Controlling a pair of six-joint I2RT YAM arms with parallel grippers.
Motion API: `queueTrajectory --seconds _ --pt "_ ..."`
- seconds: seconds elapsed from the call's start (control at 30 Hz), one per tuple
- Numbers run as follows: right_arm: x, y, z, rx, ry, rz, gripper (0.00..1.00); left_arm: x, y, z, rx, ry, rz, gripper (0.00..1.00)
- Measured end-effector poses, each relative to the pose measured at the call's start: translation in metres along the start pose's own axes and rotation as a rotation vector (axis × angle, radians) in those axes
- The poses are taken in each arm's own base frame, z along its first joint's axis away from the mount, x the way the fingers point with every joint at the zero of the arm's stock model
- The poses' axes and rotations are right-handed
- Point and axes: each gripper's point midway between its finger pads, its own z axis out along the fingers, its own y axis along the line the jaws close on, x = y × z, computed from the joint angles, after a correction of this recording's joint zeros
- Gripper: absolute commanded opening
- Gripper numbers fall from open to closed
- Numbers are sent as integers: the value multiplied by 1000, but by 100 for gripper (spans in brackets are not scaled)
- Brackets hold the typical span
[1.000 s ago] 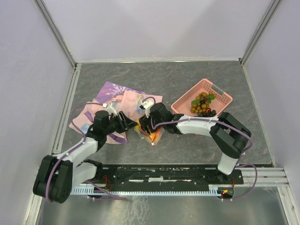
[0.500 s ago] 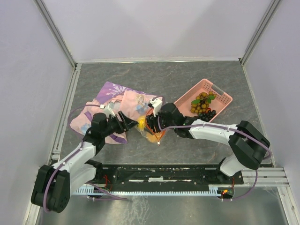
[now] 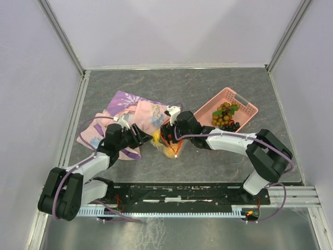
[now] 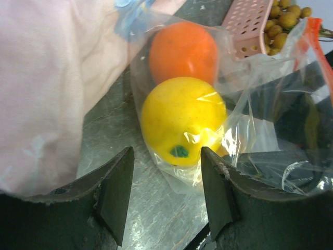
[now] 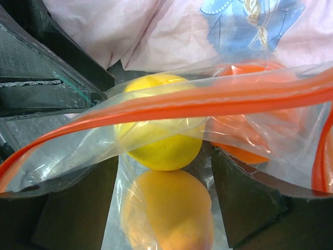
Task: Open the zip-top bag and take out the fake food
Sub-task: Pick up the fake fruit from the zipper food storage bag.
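The zip-top bag [image 3: 167, 146] lies on the table between both grippers, its orange-red zip strip [image 5: 208, 101] stretched across the right wrist view. Fake food shows inside it: a yellow fruit [image 4: 183, 120], an orange [image 4: 183, 52] and a peach [image 5: 169, 213]. My right gripper [image 5: 164, 208] is open at the bag's mouth, one finger on each side of the peach with gaps, and plastic is draped over both fingers. My left gripper [image 4: 166, 200] is open at the bag's closed end, with the edge of the plastic between its fingers. Grape bunches [image 3: 225, 115] lie in the basket.
The pink perforated basket [image 3: 244, 104] stands at the right, behind the right forearm. A pink-purple patterned cloth [image 3: 125, 107] is spread behind and under the left gripper and reaches up to the bag. The left gripper's dark fingers [image 5: 47, 67] show at the right wrist view's upper left.
The right gripper and the bag have shifted slightly to the right and back. The right arm's elbow swung outward, then came partly back. The left gripper stays by the bag's left end.
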Motion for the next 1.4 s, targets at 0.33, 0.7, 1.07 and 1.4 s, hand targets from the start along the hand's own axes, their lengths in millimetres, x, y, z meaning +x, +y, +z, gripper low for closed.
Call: queueTrajectory --seconds 0.33,0.7,1.07,1.4 --pt "-7 4 9 -13 -2 30 86 -6 3 15 -2 8 -3 47" --pt "-3 -10 32 69 65 60 86 2 8 28 17 56 -15 43" --pt "8 -13 44 134 146 23 79 3 10 31 22 67 -17 45" --pt "14 -17 36 126 117 42 44 -7 -3 20 37 17 6 67"
